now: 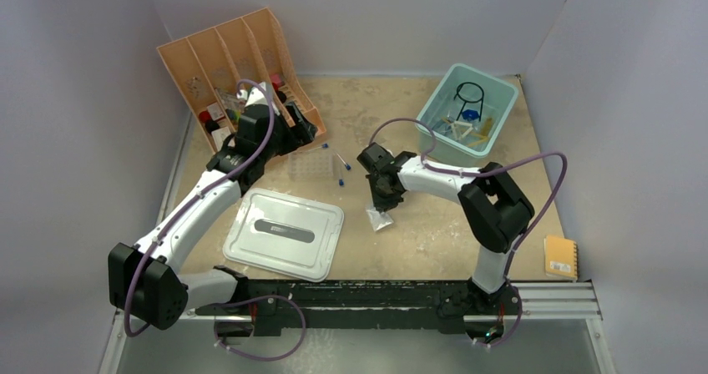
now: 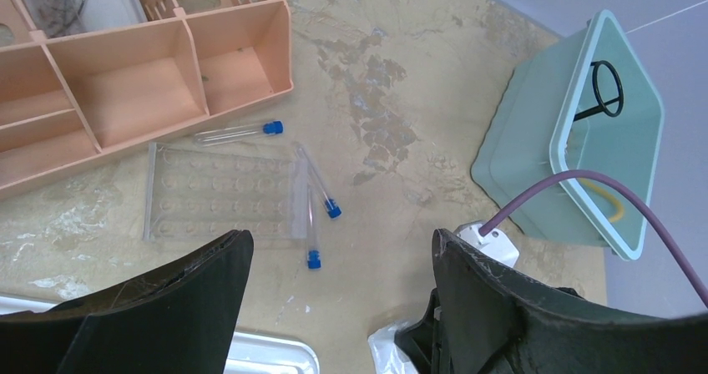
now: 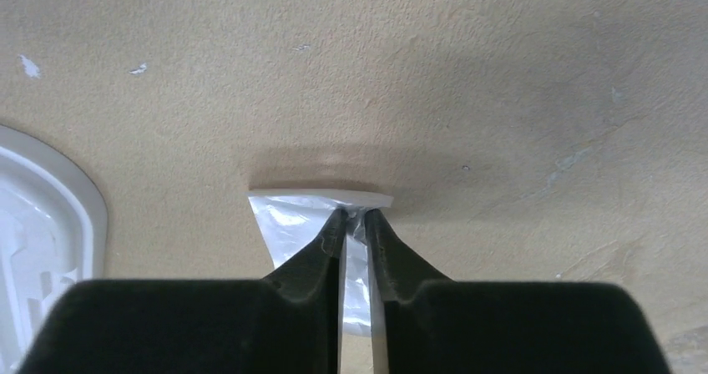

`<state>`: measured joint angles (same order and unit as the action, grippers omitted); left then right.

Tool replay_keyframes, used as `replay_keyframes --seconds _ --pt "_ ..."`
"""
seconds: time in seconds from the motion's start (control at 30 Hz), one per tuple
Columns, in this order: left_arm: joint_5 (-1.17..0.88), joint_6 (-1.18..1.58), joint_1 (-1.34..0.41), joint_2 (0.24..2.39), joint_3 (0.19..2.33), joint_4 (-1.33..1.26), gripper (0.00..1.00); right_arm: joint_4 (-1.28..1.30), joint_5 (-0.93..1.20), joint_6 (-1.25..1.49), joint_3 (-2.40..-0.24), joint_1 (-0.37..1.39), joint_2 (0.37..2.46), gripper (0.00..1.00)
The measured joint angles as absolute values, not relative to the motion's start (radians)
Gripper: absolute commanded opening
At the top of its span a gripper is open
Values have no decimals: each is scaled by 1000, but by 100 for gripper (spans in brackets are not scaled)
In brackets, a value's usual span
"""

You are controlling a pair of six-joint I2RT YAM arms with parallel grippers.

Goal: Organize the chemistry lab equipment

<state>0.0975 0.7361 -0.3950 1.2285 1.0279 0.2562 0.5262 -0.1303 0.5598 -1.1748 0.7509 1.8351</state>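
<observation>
- The right jaws are closed on the small clear packet [image 3: 292,224], pinching its top fold between the two tips. The packet sits about mid-table, just off the right edge of the pale lid [image 1: 284,249]. Whether its lower end has left the table [image 1: 434,240] cannot be told.
- The left jaws stand wide open and hold nothing. They hang over the clear tube rack [image 2: 221,192], near the peach organizer [image 1: 209,57] at the far left corner.
- The step in hand looks like shifting the packet a little way across the table, not yet to the teal bin [image 2: 518,149] at the far right corner, where the black wire ring [image 2: 592,88] already stands.
- The hold is on thin, slippery film and only at its edge. A slow, straight pull seems wise, with the wrist view checked to see that the packet moves with the jaws.
- The film is limp and will probably dangle if lifted. For any later move to the bin, carry it high enough that the hanging end clears the bin's near rim.
- Over the bin, release only once the packet is well inside the rim and low, beside the upright ring rather than on it.
- The right arm's purple cable loops close to the bin, so a smooth sweep should avoid snagging it.
- The blue-capped thin tubes [image 2: 314,260] lie loose beside the rack and could roll, so the left arm is best kept off them meanwhile.
</observation>
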Motion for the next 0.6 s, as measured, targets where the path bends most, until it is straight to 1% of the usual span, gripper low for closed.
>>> replay_keyframes --seconds 0.07,0.43,0.6 --pt "93 736 -395 1229 1028 256 77 504 -130 557 -1158 751 1821 0" --pt "46 723 -395 1229 958 241 76 407 -135 530 -1143 745 1791 0" --pt "27 722 -395 1229 944 227 77 371 -100 500 -1148 697 1686 0"
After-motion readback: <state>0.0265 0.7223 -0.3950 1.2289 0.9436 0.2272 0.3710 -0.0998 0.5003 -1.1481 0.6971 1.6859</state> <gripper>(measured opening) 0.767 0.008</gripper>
